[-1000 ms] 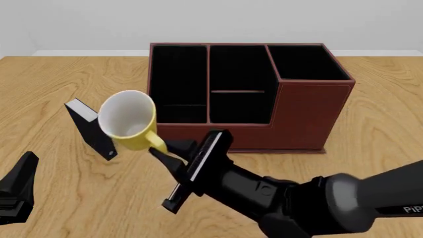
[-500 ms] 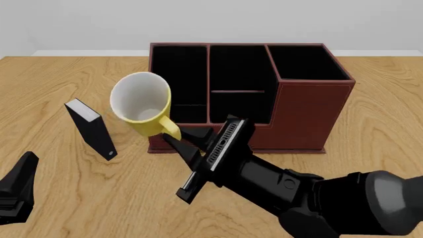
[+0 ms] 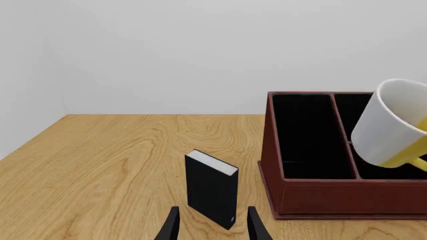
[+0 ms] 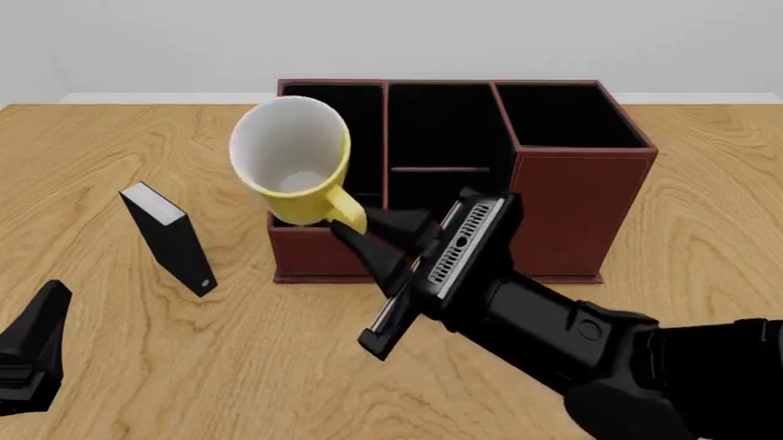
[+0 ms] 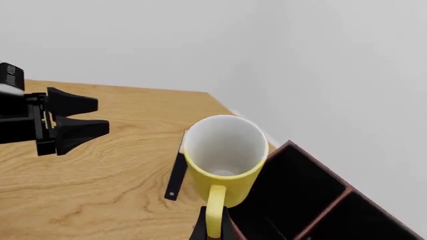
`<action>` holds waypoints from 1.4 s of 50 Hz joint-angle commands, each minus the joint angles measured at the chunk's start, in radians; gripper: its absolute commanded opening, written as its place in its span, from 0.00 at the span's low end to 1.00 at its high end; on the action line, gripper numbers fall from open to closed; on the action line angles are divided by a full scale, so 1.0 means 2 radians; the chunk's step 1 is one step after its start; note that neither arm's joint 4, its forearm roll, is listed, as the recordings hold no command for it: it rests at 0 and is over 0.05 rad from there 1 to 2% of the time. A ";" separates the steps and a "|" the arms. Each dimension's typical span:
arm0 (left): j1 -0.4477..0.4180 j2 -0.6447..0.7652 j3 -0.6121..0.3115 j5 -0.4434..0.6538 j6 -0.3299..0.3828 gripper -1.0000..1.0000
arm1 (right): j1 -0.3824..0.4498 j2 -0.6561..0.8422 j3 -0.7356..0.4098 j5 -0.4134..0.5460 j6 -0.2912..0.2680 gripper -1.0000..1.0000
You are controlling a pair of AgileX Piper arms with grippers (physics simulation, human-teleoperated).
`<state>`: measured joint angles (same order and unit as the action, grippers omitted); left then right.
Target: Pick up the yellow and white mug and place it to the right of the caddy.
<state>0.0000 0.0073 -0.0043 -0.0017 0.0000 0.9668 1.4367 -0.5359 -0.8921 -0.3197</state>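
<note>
The caddy [image 4: 459,174] is the landmark: big red-brown box w/ black-lined compartments, taller section at its right end, standing mid-desk. The right claw [image 4: 367,229] is clenched on the loop handle of the yellow and white mug [image 4: 293,160], which hangs in the air tipped on its side, white mouth toward the front camera, in front of and above the caddy's left compartments; it touches nothing but the claw. Judgement: this is the carry step, roughly mid-task, w/ the mug lifted but still on the wrong side of the caddy. To do it well, keep the mug high enough to clear the caddy's front wall and esp. the taller right section, sweep it across to the bare wood right of the caddy, roll it upright before lowering, and set it down apart from the caddy wall (a handle-only pinch may let the mug swing, so go slowly). The left claw [image 3: 210,227] hangs low, well left of the caddy, jaws apart and holding nothing, aimed at a small black box [image 4: 171,238] w/ white top that stands upright left of the caddy. The desk [image 4: 685,275] is light wood grain, flat, nothing visible on the patch right of the caddy. Behind it is a plain pale wall [image 3: 200,50].
</note>
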 commanded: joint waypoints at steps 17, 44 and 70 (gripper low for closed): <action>0.000 0.000 0.000 0.000 0.000 1.00 | -0.029 -0.086 0.025 0.040 -0.001 0.00; 0.000 0.000 0.000 0.000 0.000 1.00 | -0.071 -0.177 0.048 0.088 0.000 0.00; 0.000 0.000 0.000 0.000 0.000 1.00 | -0.107 -0.272 0.058 0.155 -0.002 0.00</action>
<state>0.0000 0.0073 -0.0043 -0.0017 0.0000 0.7793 0.9642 -0.4218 -0.6286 -0.3305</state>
